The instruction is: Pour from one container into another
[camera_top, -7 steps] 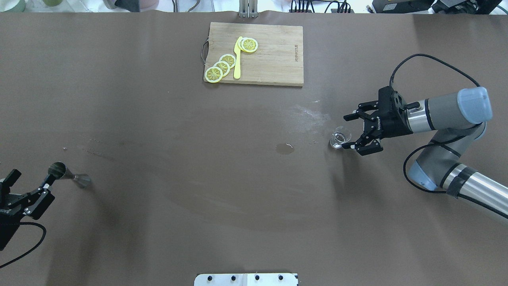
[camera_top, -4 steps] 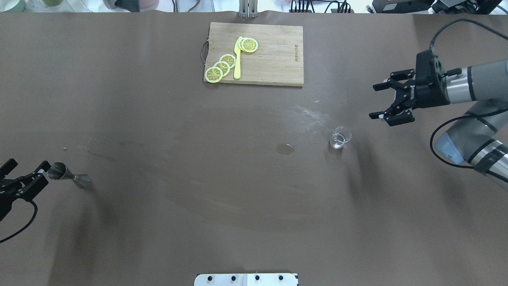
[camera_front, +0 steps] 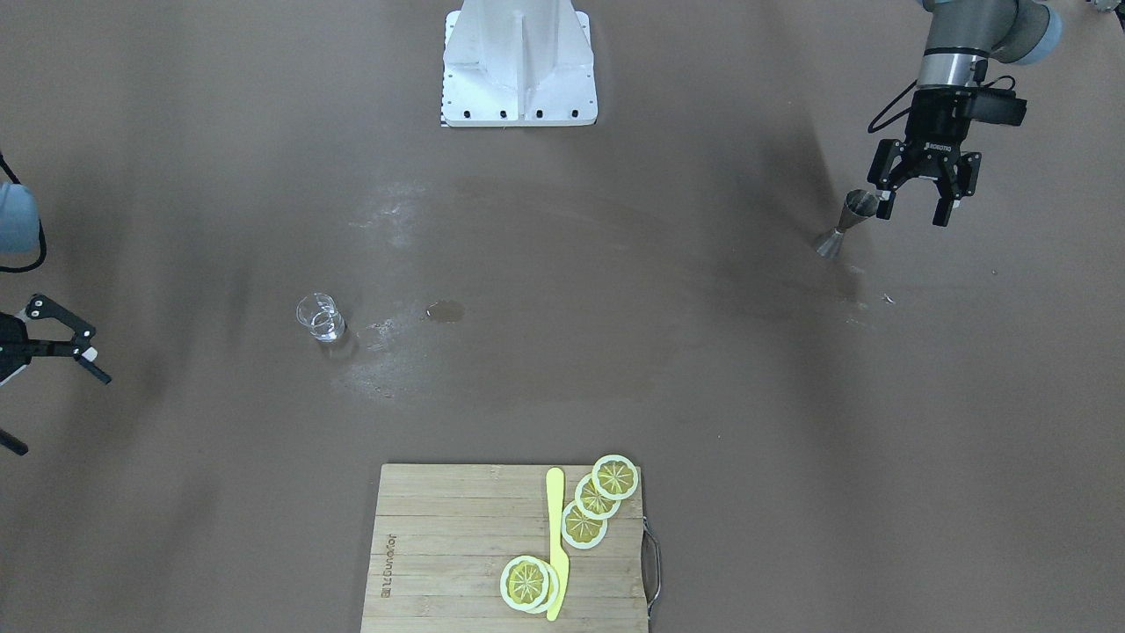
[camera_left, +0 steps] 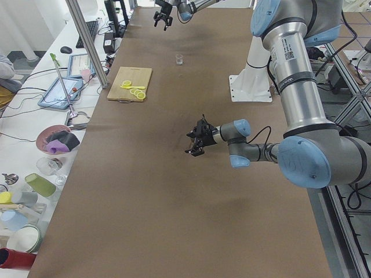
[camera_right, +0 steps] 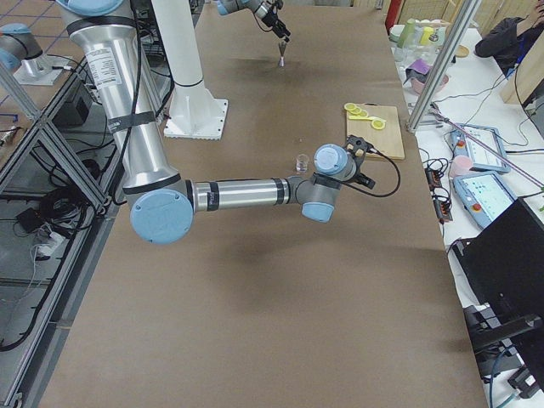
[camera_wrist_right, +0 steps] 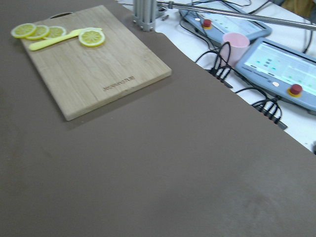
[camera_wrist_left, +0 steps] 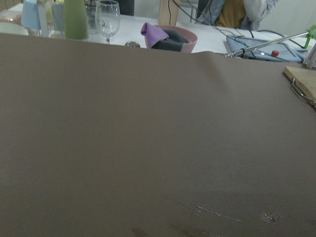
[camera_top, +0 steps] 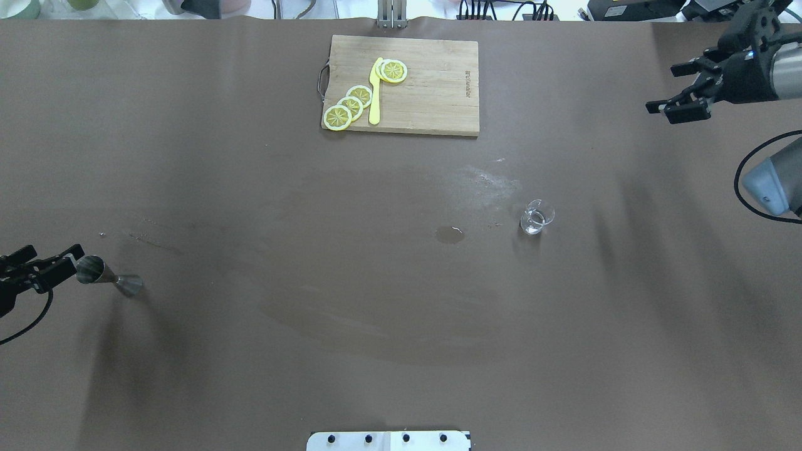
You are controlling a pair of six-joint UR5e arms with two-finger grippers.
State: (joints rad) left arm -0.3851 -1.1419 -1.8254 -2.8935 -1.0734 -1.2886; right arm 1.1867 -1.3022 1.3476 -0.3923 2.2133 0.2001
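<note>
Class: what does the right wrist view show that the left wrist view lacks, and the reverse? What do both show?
Right wrist only: lemon slices, yellow knife, pink cup. Left wrist only: wine glass, pink bowl. Both: the brown table and the board, just its corner in the left wrist view.

Clock dirs from tbl centre, overhead view, robot at 6.
Tbl: brown cover, full width.
12: wood cutting board, flat, handle twd 9.
3: small clear glass, upright, a little liquid inside.
Betw centre & glass: small wet puddle; whitish smear just past it twd 1.
8–9, near edge: steel jigger, standing.
6: white base plate at edge.
</note>
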